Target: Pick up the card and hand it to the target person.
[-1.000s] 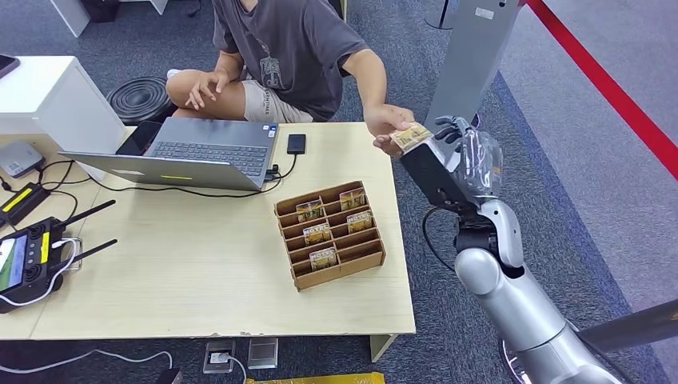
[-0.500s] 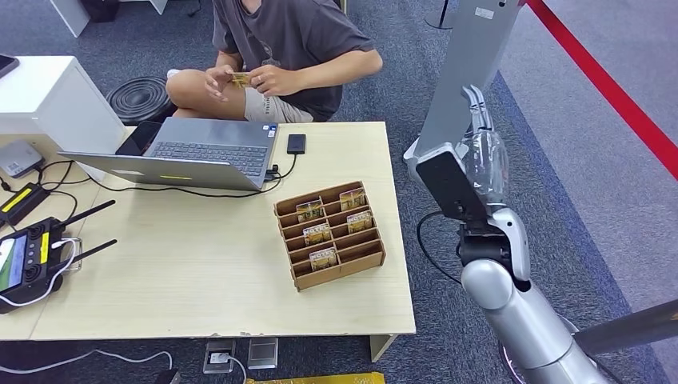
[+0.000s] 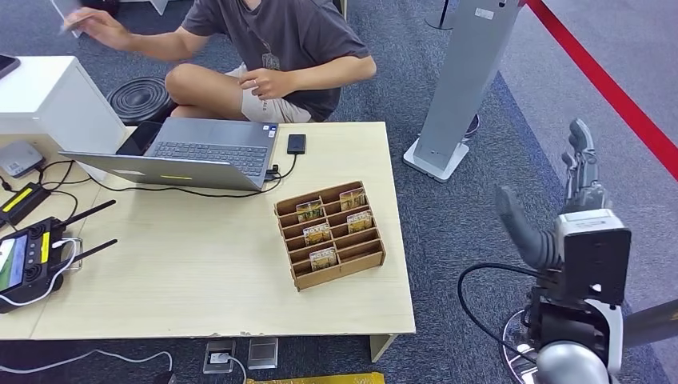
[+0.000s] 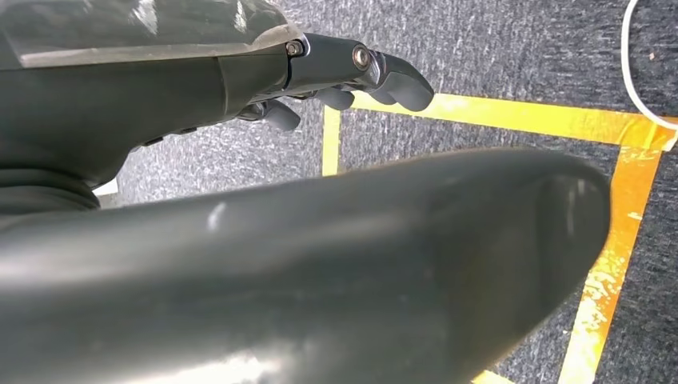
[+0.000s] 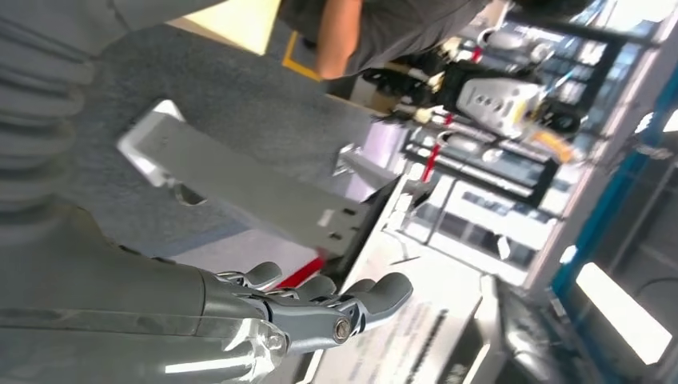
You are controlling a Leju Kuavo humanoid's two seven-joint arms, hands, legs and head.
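Grey carpet, pale wooden table (image 3: 200, 264) | person (image 3: 280, 48) seated past its far edge holds up card (image 3: 65, 11) beyond far-left corner | card judged light, thin, stiff, slippery; pinch 1 edge | right hand (image 3: 560, 200) off table's right edge, fingers spread, empty | left hand (image 4: 336, 72) loosely curled, empty

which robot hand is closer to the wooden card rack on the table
Right. The right hand is raised over the carpet beside the table, off to the side of the wooden card rack. The left hand hangs over yellow floor tape, apparently farther off.
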